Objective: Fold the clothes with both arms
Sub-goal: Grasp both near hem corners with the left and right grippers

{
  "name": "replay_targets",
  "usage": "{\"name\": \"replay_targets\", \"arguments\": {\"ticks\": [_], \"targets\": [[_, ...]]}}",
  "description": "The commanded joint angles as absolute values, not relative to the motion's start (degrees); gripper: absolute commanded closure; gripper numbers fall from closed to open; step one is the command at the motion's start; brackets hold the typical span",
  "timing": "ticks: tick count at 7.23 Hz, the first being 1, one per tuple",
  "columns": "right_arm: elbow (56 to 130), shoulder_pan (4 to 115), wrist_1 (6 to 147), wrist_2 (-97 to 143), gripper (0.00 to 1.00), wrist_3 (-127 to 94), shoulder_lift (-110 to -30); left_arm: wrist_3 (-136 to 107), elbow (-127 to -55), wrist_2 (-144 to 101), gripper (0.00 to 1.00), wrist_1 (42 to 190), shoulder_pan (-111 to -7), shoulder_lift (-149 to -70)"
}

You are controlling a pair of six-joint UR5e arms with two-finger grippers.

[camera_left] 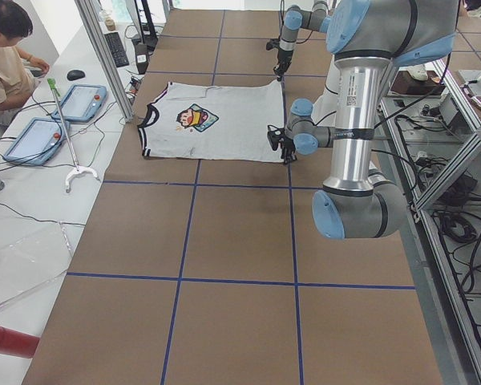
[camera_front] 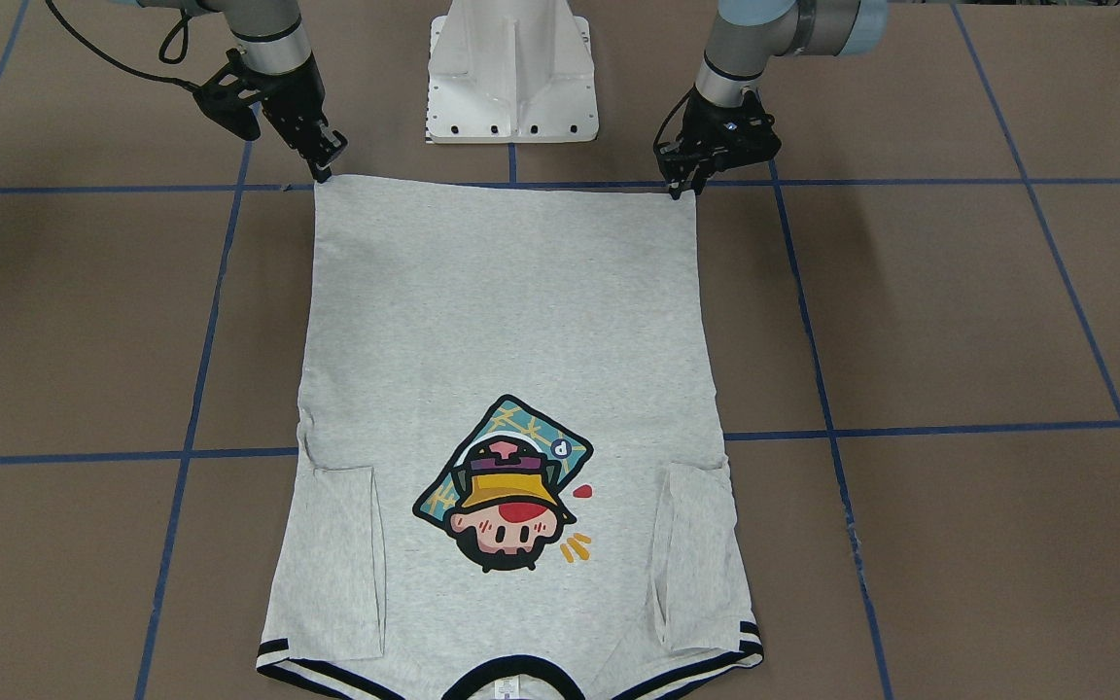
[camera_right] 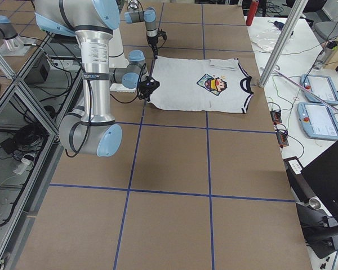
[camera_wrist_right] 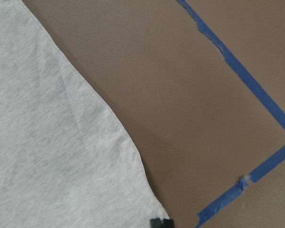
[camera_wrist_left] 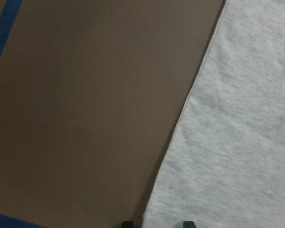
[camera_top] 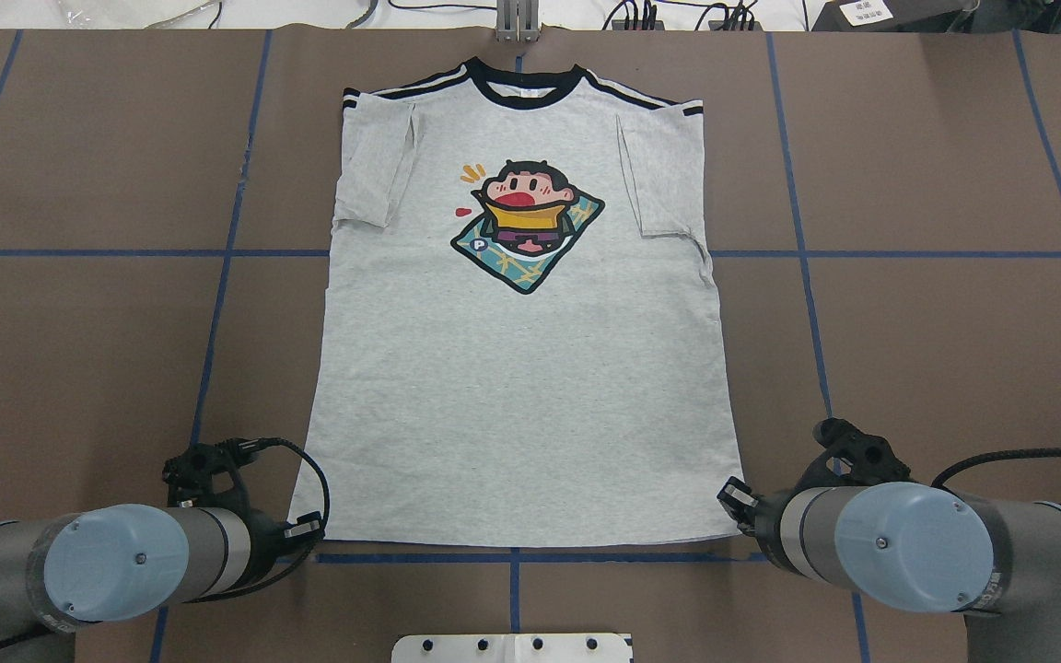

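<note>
The grey T-shirt (camera_front: 507,321) lies flat and print-up on the brown table, its sleeves folded in and its black collar (camera_top: 523,90) at the far side. My left gripper (camera_front: 684,187) is down at the hem corner on my left. In the left wrist view its fingertips (camera_wrist_left: 127,223) stand apart and straddle the shirt's edge (camera_wrist_left: 218,142). My right gripper (camera_front: 324,170) is down at the other hem corner. In the right wrist view its tips (camera_wrist_right: 156,222) are together at the shirt's corner (camera_wrist_right: 52,142).
The white pedestal base (camera_front: 511,73) stands between the arms, just behind the hem. Blue tape lines (camera_front: 959,428) cross the brown table. An operator (camera_left: 4,56) sits at a side desk with tablets, beyond the collar end.
</note>
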State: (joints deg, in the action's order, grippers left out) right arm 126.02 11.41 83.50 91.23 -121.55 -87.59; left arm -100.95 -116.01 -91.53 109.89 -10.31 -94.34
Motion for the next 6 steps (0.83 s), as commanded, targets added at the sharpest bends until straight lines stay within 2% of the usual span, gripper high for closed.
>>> {"name": "replay_targets", "arguments": {"ticks": [1, 4, 6], "targets": [[126.0, 11.6, 83.5, 91.2, 1.0, -121.6, -87.6, -100.8, -117.7, -91.7, 1.0, 107.5, -10.4, -94.3], [128.0, 11.9, 84.5, 91.4, 1.0, -121.6, -89.2, -100.7, -125.0, -92.0, 1.0, 105.5, -10.6, -94.7], [134.9, 8.5, 92.3, 92.8, 1.0, -122.0, -90.7, -103.0, -134.2, -94.5, 1.0, 101.2, -10.1, -94.0]]}}
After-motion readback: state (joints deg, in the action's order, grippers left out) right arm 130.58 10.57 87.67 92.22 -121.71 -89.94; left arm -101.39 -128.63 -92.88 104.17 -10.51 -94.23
